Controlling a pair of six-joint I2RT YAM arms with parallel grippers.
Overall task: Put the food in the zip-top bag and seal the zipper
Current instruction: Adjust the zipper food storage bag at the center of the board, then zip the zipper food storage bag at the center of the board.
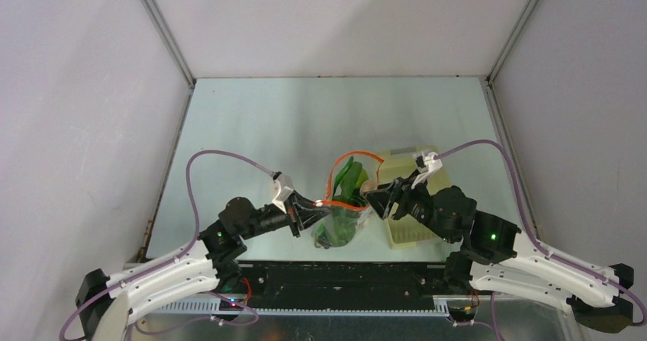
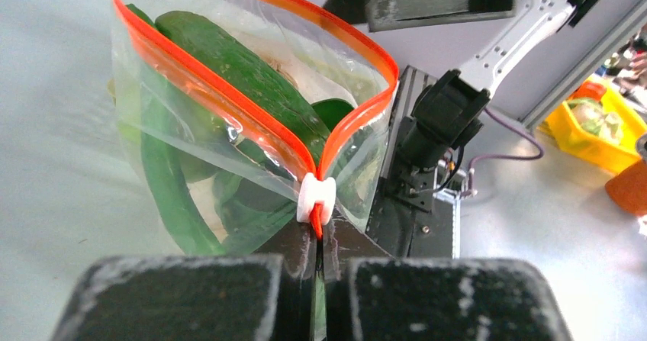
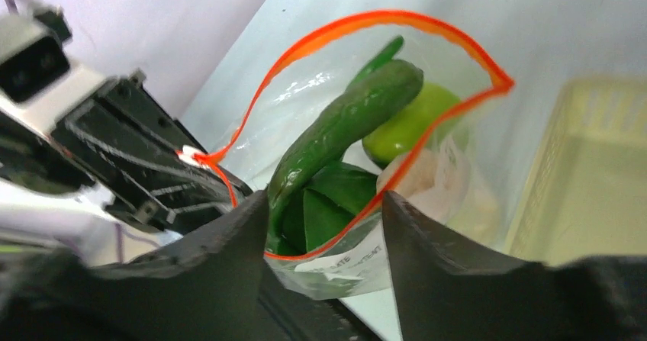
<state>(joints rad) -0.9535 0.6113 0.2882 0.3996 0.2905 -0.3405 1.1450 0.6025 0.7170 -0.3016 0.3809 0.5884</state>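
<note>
The clear zip-top bag [image 1: 341,223] stands between my two grippers with its mouth wide open. Its orange-red zipper [image 1: 358,156] loops up above the food. Inside lie a long green pepper [image 3: 343,120], a green apple [image 3: 408,123], dark green leaves [image 3: 328,211] and a pale piece [image 3: 435,177]. My left gripper [image 2: 319,280] is shut on the zipper's end, just behind the white slider [image 2: 316,198]. My right gripper [image 3: 324,204] is open, and the bag's near rim sits between its fingers [image 3: 229,242], which do not clearly touch it.
A pale yellow perforated basket [image 1: 408,234] stands right of the bag, partly under my right arm. White walls enclose the table on three sides. A yellow bin [image 2: 603,127] with produce shows beyond the table in the left wrist view.
</note>
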